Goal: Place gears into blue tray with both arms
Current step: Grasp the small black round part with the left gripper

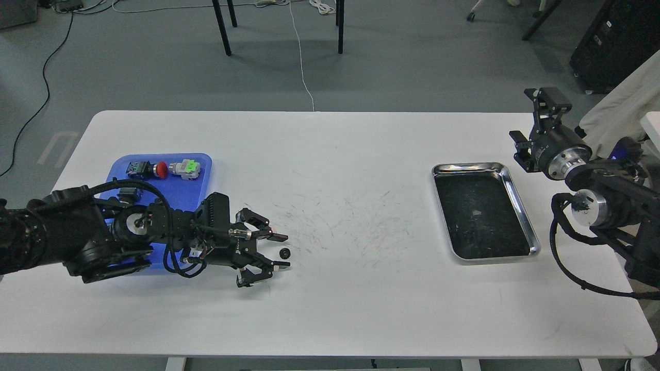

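Observation:
One small black gear (284,253) lies on the white table, just right of the blue tray (198,180). My left gripper (283,251) is open low over the table, its two fingertips on either side of the gear, not closed on it. The left arm lies across the tray's near half and hides it. The blue tray holds push-button switches at its far edge. My right gripper (549,98) is raised past the table's far right corner, seen end-on; its fingers are wide open and it is empty.
A shiny steel tray (517,196) with a dark inside stands at the right of the table. Red-capped (161,169) and green-capped (188,168) switches lie in the blue tray. Chair legs and cables are on the floor beyond the table.

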